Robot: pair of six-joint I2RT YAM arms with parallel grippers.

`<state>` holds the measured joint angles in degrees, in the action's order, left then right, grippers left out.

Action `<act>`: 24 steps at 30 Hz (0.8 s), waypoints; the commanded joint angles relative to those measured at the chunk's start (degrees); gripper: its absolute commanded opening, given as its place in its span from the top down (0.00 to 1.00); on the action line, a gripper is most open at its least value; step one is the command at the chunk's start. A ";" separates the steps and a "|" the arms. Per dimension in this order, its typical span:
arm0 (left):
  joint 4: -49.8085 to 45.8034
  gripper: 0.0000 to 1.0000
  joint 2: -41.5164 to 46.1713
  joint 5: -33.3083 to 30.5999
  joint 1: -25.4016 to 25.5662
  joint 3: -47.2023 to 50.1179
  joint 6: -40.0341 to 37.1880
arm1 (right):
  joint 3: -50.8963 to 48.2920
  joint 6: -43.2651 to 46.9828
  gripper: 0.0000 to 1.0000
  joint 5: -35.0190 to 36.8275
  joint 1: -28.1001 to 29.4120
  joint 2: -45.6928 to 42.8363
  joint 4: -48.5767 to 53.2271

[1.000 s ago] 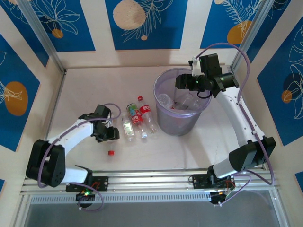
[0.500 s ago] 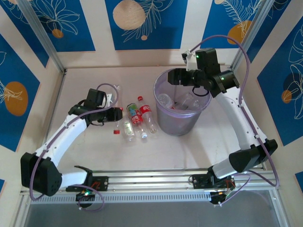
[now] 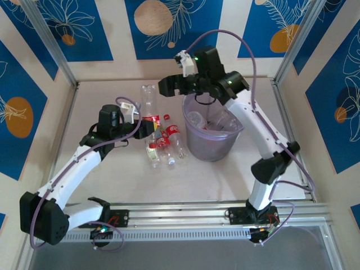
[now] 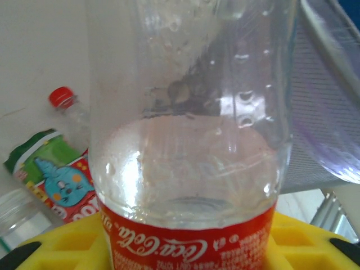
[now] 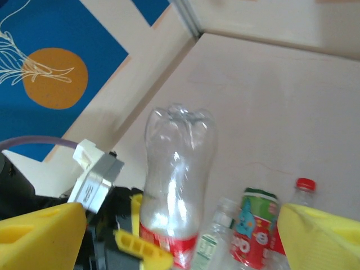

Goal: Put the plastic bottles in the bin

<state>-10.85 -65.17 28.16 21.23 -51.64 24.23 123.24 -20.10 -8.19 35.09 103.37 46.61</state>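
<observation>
Clear bottle [image 3: 148, 101], clamped at its label by left tool [image 3: 144, 127], stands raised for the bin [image 3: 209, 147]; right tool [image 3: 167, 87] gapes open.

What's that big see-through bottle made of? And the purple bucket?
The big bottle looks like thin clear plastic, glossy: you see straight through it, and bright glints sit on its wall. Its red label seems printed plastic film, though paper is possible. The bucket looks like smooth pale-purple plastic, half see-through: light passes through its wall.
</observation>
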 commanded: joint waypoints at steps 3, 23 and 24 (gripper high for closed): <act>1.54 1.00 1.67 4.13 2.31 -0.60 -5.42 | 8.38 -0.90 0.10 -6.09 1.37 7.39 3.32; -1.45 0.36 2.54 0.16 2.85 -0.48 -6.52 | 8.33 -1.13 0.41 -6.71 2.45 11.93 4.39; -2.01 0.16 2.69 0.05 2.91 -0.44 -6.80 | 8.54 -1.01 0.42 -6.71 2.35 11.87 4.29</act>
<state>-12.88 -64.45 29.28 23.55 -51.64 18.81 132.29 -21.19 -14.33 37.80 117.56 50.87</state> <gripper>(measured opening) 0.658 0.607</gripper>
